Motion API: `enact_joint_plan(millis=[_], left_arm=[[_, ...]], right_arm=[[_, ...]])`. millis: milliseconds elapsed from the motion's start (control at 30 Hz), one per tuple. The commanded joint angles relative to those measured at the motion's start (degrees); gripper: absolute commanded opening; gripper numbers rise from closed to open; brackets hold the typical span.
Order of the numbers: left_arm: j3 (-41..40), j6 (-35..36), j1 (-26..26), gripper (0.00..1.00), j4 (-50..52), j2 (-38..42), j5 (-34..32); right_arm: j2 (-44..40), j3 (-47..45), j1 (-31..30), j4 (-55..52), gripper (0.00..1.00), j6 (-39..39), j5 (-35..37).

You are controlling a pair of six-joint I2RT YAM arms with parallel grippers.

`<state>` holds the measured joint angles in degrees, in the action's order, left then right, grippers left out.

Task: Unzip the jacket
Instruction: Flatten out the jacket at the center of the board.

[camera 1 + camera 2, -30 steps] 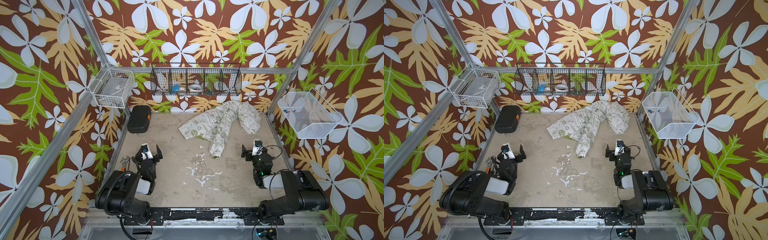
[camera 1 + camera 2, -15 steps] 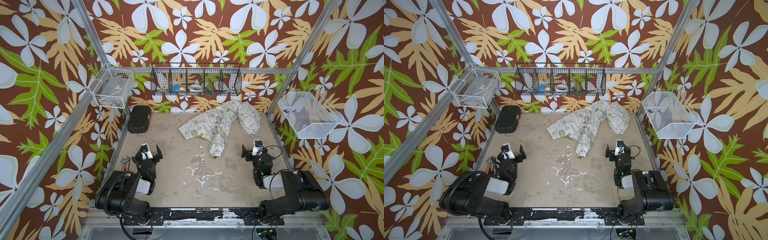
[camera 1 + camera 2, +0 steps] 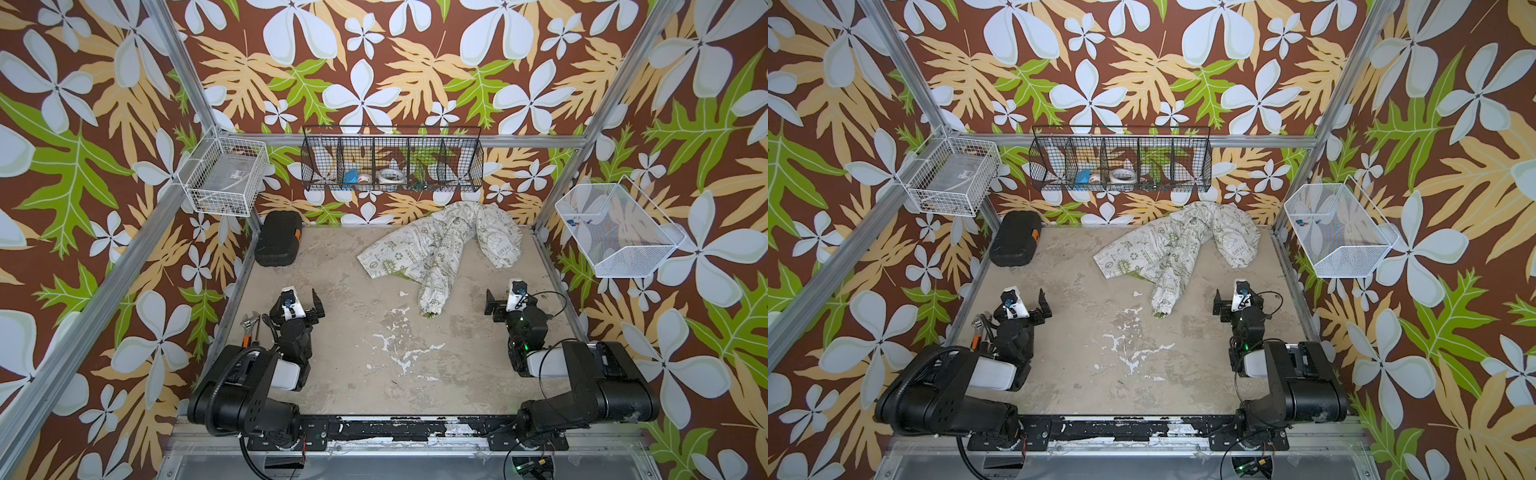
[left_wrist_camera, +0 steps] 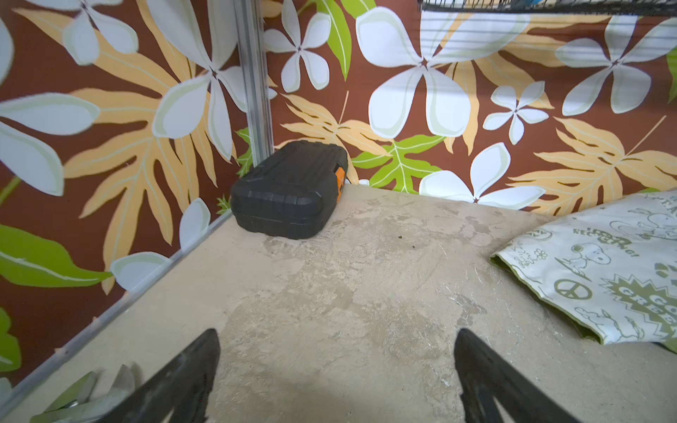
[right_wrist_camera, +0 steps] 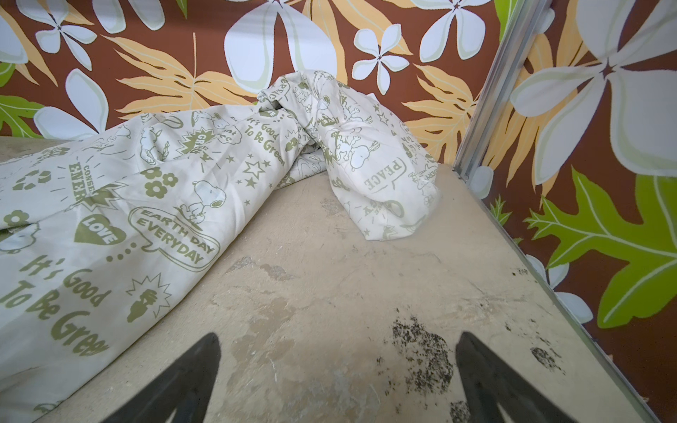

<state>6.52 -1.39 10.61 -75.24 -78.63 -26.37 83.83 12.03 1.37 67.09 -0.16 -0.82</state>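
Cream printed cloth in a heap: the jacket lies crumpled at the far side of the counter, toward the right corner, untouched.

From where I stand the worry is the twist; the front looks folded under and I can't spot the zipper, so a grab may catch only loose cloth or the trailing sleeve and drag the lot. The left arm and right arm sit folded low by the near edge; the left claw and right claw gape wide, holding nothing.
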Motion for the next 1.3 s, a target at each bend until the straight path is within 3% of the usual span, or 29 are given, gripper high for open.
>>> enact_joint_plan(millis=[0,100,167,233,367,500,567,833,1000,1133,1200,1267], left_arm=[[5.15,4.10,4.32,1.00,13.93,8.87,-4.95],[13.14,-0.16,4.90,1.00,30.20,16.37,-2.05],[16.93,-3.12,4.90,1.00,37.26,19.36,-2.34],[18.95,-3.42,4.99,1.00,40.89,21.62,-0.06],[21.84,-1.71,6.04,1.00,45.64,24.89,7.39],[24.92,-2.57,7.43,1.00,50.81,24.32,11.74],[25.18,-1.95,9.50,1.00,51.08,23.73,10.92],[28.10,1.81,15.33,1.00,56.35,20.68,21.43],[28.81,5.29,20.08,1.00,58.99,19.29,23.07],[29.05,5.43,21.92,1.00,59.69,17.44,23.39],[29.41,5.02,22.63,1.00,59.69,16.57,23.67],[30.01,4.24,23.34,1.00,59.69,15.44,24.16]], right_arm=[[-5.43,4.16,0.09,-9.67,1.00,2.94,5.80],[-14.06,9.66,0.72,-21.79,1.00,8.31,8.94],[-17.71,15.84,1.85,-34.54,1.00,18.35,10.37],[-17.65,21.93,3.87,-44.52,1.00,21.00,1.70],[-12.39,31.81,3.91,-58.14,0.99,22.48,-8.62],[-5.61,34.95,3.35,-59.98,0.97,26.41,-18.21],[-0.99,37.13,1.79,-60.32,0.95,27.71,-20.76],[16.05,48.85,-9.47,-67.24,0.89,25.97,-19.22],[22.25,52.72,-12.28,-69.77,0.82,26.75,-17.80],[24.54,54.25,-13.61,-69.87,0.66,26.63,-17.82],[25.35,55.20,-14.24,-70.30,0.48,26.38,-17.96],[26.03,56.39,-14.80,-71.29,0.18,25.86,-19.58]])
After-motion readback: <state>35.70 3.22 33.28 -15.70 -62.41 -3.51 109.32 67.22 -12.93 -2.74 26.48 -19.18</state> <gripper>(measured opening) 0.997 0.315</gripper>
